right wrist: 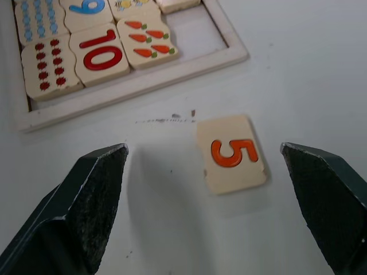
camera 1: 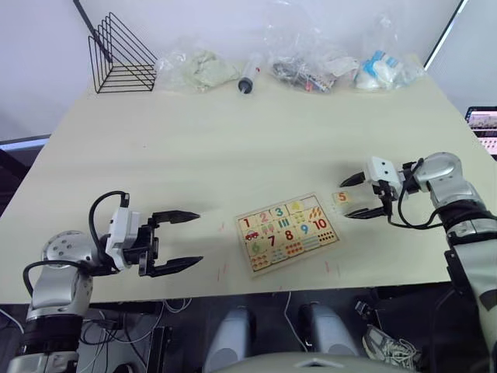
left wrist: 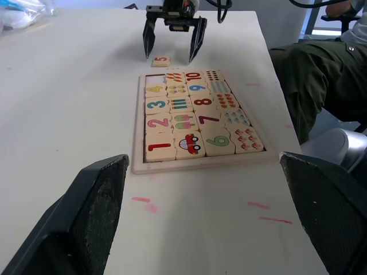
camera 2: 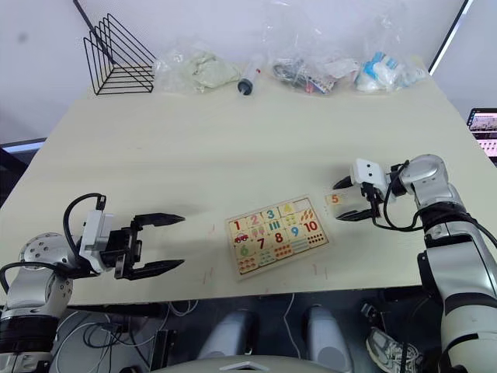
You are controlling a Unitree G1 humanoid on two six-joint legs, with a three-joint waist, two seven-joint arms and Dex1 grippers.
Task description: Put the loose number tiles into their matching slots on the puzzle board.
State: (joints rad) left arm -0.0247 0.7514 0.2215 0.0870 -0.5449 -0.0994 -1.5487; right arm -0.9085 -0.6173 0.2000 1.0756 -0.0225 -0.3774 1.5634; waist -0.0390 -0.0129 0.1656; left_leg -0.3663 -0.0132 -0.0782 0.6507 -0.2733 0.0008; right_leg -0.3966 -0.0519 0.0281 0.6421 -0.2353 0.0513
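The puzzle board point(camera 1: 286, 233) lies near the table's front edge, slightly turned. Tiles 1 to 4 sit in its row of slots, and the slot at the right end point(right wrist: 195, 30) is bare. One loose number tile, an orange 5 point(right wrist: 231, 153), lies flat on the table just off the board's right end point(camera 1: 341, 197). My right gripper point(camera 1: 347, 198) is open, low over the table, with one finger on each side of the 5 and touching nothing. My left gripper point(camera 1: 199, 238) hovers open and empty left of the board.
Along the far edge stand a black wire rack point(camera 1: 120, 56), several plastic bags point(camera 1: 303, 66) and a syringe-like tube point(camera 1: 248, 76). A person's leg in green trousers point(left wrist: 321, 74) is beside the table.
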